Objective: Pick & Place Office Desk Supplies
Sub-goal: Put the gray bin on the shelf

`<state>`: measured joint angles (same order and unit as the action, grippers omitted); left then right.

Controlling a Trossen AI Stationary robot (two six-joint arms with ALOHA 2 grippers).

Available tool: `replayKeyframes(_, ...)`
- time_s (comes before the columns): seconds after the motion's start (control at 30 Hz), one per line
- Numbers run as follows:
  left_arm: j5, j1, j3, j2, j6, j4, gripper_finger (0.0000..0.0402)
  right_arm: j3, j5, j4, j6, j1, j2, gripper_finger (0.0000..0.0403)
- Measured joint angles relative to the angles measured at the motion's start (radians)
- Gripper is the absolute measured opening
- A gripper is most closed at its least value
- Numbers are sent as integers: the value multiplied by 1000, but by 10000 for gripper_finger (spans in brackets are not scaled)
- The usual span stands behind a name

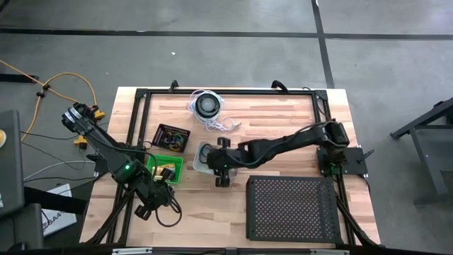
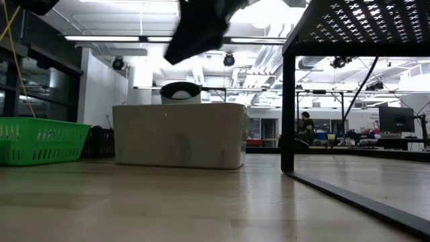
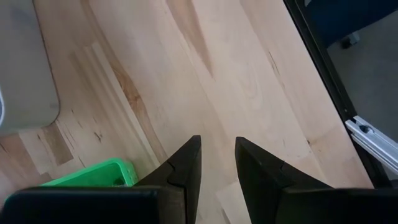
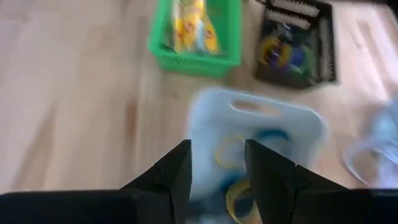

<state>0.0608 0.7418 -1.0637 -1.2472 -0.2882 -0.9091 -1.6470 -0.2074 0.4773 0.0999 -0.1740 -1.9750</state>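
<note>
1. Nearest the front edge, at about 5 o'clock on the table, stands the large black perforated metal tray (image 1: 291,207), raised on legs; it is not in play.
2. At about 8 o'clock the left gripper (image 3: 216,163) waits over bare wood beside the green plastic basket (image 1: 165,167). Its fingers stand a little apart with nothing between them.
3. At the centre, the right gripper (image 4: 216,167) hangs over the pale blue plastic bin (image 4: 255,146), jaws part open and empty. Yellow rubber-band loops (image 4: 231,154) lie inside that bin, directly beyond the fingertips.
4. Judged from this, the step in hand is a pick from the bin: the next move calls for a straight descent between the bin walls, then closing on one thin loop.
5. Farther off, at about 10 o'clock, the small black mesh basket (image 4: 297,43) holds mixed coloured rings; the green basket holds little yellow packets (image 4: 194,26).
6. Farthest, at 12 o'clock, sits the round black disc with white coiled cord (image 1: 208,106).
</note>
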Motion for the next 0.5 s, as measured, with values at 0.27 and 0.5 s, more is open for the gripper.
replayKeyframes(0.27, 0, 0, 0, 0, 0, 8, 93, 1, 0, -2, 57, -36, -33, 137)
replayKeyframes(0.5, 0, 0, 0, 0, 0, 17, 93, -4, 8, -31, 127, -36, -76, 137)
